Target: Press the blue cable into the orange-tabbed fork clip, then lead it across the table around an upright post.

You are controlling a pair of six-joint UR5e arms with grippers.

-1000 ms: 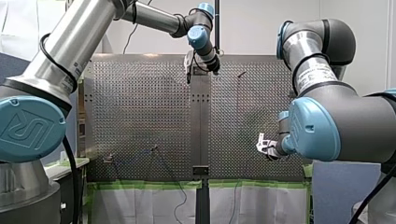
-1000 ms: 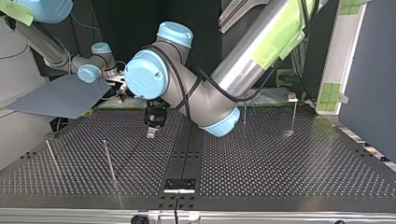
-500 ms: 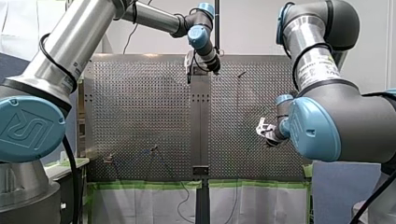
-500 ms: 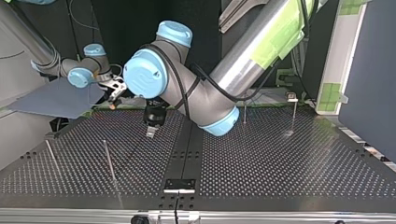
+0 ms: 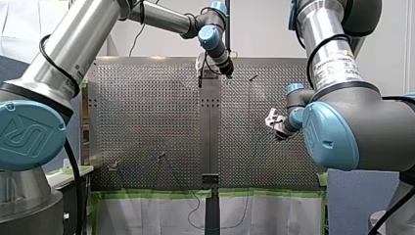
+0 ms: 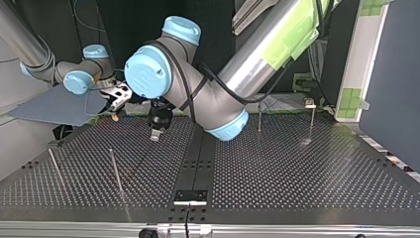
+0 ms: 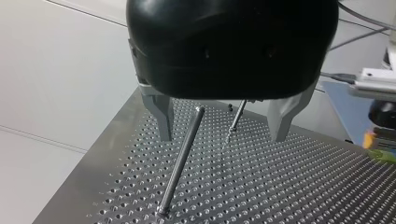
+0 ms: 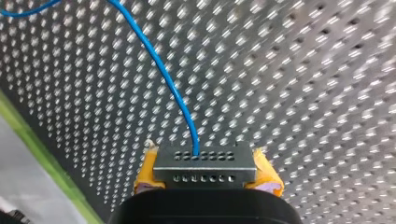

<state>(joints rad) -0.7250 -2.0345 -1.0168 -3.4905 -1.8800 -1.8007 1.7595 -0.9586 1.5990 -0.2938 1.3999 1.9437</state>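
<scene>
1. the robot's right arm [image 5: 342,127] is holding its jaws up off the perforated surface [image 5: 147,107], to the right of the black centre strip [image 5: 210,132] in the front view.
2. the right jaws are clamping the blue cable's grey metal block between yellow pads [image 8: 147,173]. in the right wrist view the cable is running out ahead of them and curving away over the holes, with a band of green tape [image 8: 44,151] lying off to one side.
3. the left arm [image 5: 161,17] is reaching to the far end of the centre strip in the front view, and the left jaws are hanging high above the surface there, pointing down.
4. the left jaws are standing wide apart and gripping nothing. in the left wrist view the two metal fingers [image 7: 161,116] are framing an upright post [image 7: 182,161] that is rising ahead of them and touching neither.
5. a second post [image 7: 236,121] is standing further ahead, beyond the first.
6. in the top view the left jaws are hovering just to the view's left of the centre strip, and the right jaws are sitting further out on that same side, over the surface's back edge.
7. in the front view a thin line of cable is dropping from a small fixture [image 5: 161,156] left of the centre strip and going over the near edge. the fixture's tab colour is too small to tell.
</scene>
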